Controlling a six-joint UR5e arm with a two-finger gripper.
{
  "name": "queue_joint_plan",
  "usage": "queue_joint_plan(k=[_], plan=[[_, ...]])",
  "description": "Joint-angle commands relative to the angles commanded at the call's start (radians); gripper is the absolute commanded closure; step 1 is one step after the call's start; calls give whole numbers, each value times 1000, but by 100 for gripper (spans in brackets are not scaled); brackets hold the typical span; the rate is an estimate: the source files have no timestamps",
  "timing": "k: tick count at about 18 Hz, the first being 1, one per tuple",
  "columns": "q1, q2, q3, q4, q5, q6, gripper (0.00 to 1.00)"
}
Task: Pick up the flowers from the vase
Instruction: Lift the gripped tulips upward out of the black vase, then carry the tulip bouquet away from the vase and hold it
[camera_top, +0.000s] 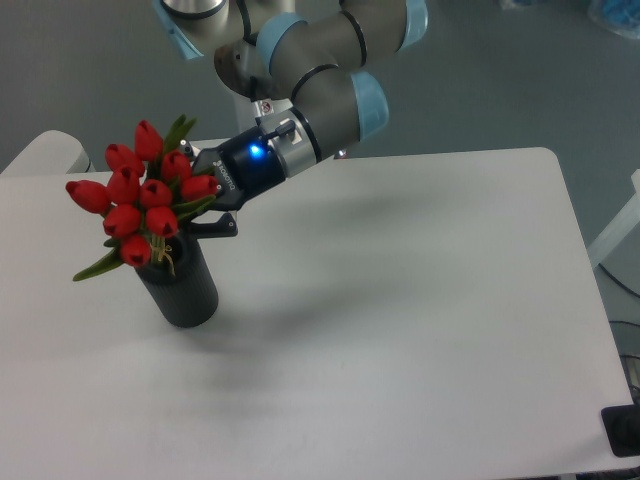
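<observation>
The flowers are a tight bunch of red tulip buds with green leaves, tilted to the left above the vase, a matte black cylinder standing at the left of the white table. My gripper reaches in from the right and is shut on the flowers just below the buds. Stem ends still dip into the vase mouth. The buds hide my fingertips.
The arm's grey and light-blue links stretch from the top centre down to the bunch. A white rounded object sits past the table's left corner. A dark object is at the bottom right edge.
</observation>
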Motion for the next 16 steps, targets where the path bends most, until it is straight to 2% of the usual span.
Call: queue_joint_plan(k=[4,9,13,16], plan=[[37,32,11,0,0,-74,82],[58,31,83,0,-5,-187,82],[64,-3,182,-2,-32,-285,82],[69,-34,235,-2,-32,-301,82]])
